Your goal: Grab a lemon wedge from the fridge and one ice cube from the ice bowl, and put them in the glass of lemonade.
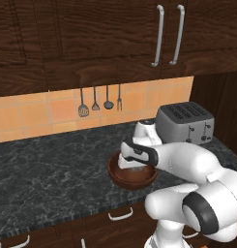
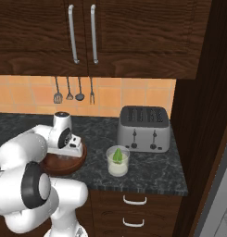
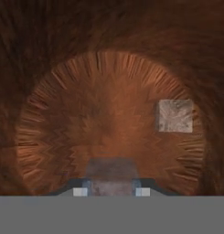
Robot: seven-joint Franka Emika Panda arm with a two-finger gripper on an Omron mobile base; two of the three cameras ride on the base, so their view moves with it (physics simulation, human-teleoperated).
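Note:
My gripper [image 3: 111,191] reaches down into the reddish-brown ice bowl [image 3: 54,137], shut on a pale ice cube [image 3: 111,176] held between its fingertips. Another ice cube [image 3: 175,115] lies loose on the bowl's floor, off to the right in the hand view. From the base views the hand [image 1: 131,164] dips inside the ice bowl [image 1: 115,178] on the dark counter. The glass of lemonade [image 2: 117,166] stands right of the bowl [image 2: 73,165], with the yellow-green lemon wedge [image 2: 117,155] resting in it. A strip of the light-grey fridge [image 2: 222,203] shows at the far right.
A silver toaster [image 2: 143,128] stands behind the glass near the dark side wall. Utensils [image 1: 96,101] hang on the orange tile backsplash under dark wall cabinets. The black stone counter [image 1: 47,169] stretches to the left of the bowl.

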